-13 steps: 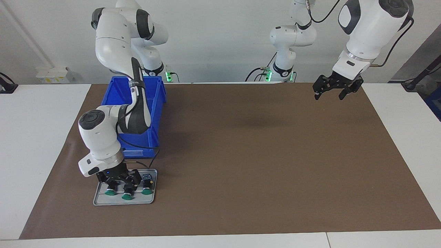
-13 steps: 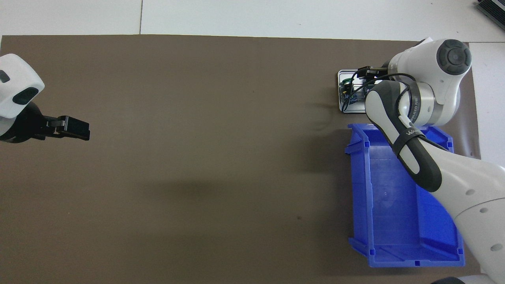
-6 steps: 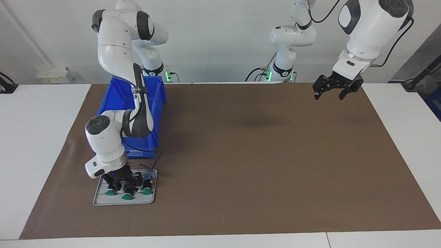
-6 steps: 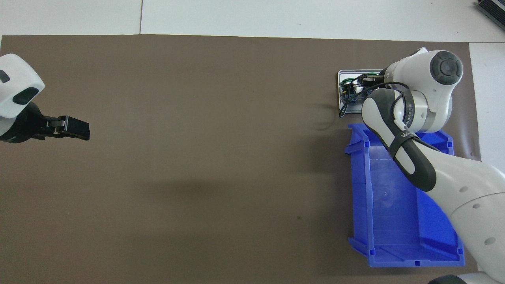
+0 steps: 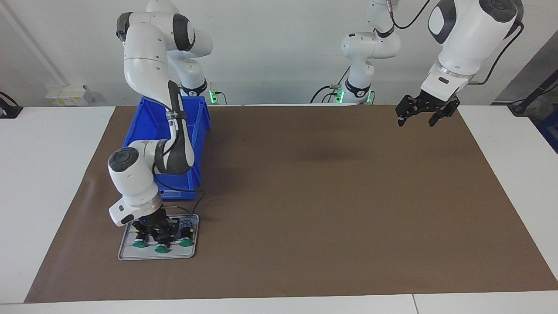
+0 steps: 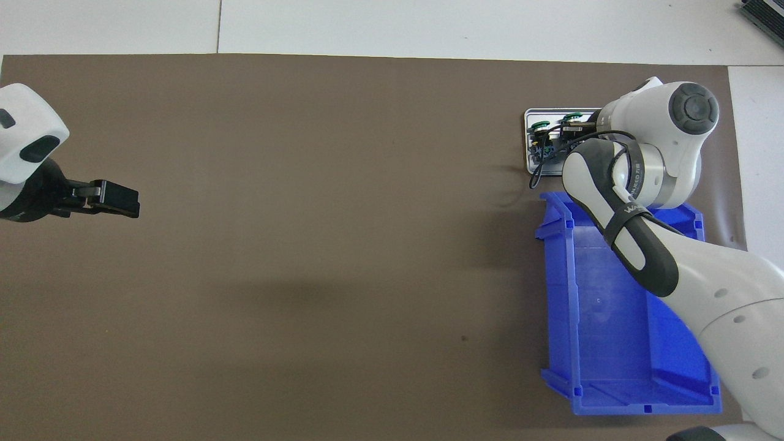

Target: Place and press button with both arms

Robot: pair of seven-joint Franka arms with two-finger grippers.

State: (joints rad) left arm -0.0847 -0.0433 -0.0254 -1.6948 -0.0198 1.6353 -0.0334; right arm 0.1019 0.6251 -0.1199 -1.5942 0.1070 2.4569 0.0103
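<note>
Three green-capped buttons lie side by side on a small grey tray (image 5: pixel 127 254) toward the right arm's end of the table. My right gripper (image 5: pixel 161 238) is down on the tray, its fingers drawn in around the black body of the middle button (image 5: pixel 161 250). The outer two buttons (image 5: pixel 139 244) (image 5: pixel 186 243) lie free on either side. From overhead the right wrist covers most of the tray (image 6: pixel 528 144); two green caps (image 6: pixel 539 126) (image 6: pixel 572 116) show. My left gripper (image 5: pixel 417 122) (image 6: pixel 119 207) waits open and empty, high over the left arm's end of the brown mat.
A blue bin (image 5: pixel 195 131) (image 6: pixel 612 367) stands right beside the tray, nearer to the robots, and the right arm reaches over it. A brown mat (image 5: pixel 327 209) covers the table. A black cable (image 5: pixel 198 201) loops by the tray.
The right gripper has lowered onto the tray and its fingers have drawn in from wide open around the middle button. The left arm has stayed still.
</note>
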